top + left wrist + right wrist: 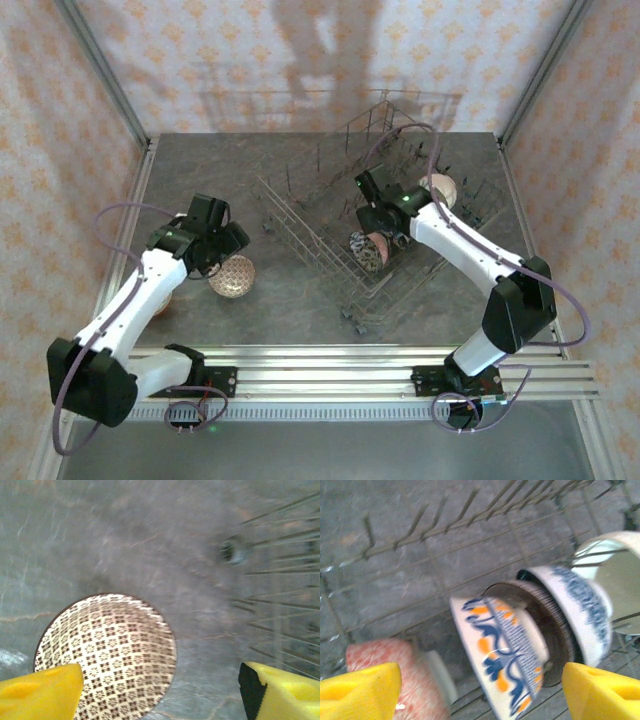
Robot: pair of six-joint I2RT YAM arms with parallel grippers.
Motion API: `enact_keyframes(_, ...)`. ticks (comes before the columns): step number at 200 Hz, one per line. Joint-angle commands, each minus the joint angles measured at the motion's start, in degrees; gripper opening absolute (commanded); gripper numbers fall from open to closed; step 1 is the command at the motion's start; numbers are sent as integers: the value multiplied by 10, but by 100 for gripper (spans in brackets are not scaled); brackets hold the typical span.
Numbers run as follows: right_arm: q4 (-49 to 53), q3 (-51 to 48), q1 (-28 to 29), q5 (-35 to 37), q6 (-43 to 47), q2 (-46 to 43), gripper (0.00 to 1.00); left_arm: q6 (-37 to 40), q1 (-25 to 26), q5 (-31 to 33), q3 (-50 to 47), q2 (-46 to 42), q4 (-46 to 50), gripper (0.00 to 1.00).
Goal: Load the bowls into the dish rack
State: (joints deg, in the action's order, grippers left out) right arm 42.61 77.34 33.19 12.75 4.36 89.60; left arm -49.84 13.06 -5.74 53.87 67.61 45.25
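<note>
A cream bowl with a brown grid pattern (232, 276) (107, 655) sits upright on the table. My left gripper (220, 248) (160, 695) hovers open just above it, the left finger (42, 692) over the bowl's near side and the right finger (280, 692) over bare table. The grey wire dish rack (300, 215) stands centre-right. Inside it my right gripper (378, 215) (480, 695) is open above bowls standing on edge: a pink-patterned one (395, 680), a blue-and-orange one (500, 655), a dark ribbed one (552, 630), a blue-and-white one (582, 605) and a cream one (617, 575).
An orange bowl (161, 303) peeks out from under the left arm near the table's left side. Rack wires (285, 570) lie just right of the patterned bowl. Upright tines (420, 525) stand behind the loaded bowls. Patterned walls close the table on three sides.
</note>
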Motion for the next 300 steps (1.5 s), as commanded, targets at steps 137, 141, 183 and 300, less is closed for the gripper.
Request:
enact_keyframes(137,28,42,-12,45,23,12,83,-56,-13,-86,-3,208,-73,36)
enact_keyframes(141,28,42,-13,44,23,11,83,-56,-13,-86,-3,207,-77,34)
enact_keyframes(183,44,57,-17,49,8,20,83,-39,-13,-88,26,199,-96,9)
enact_keyframes(300,38,120,-20,-23,-4,4,81,19,-11,97,272,42,35,0)
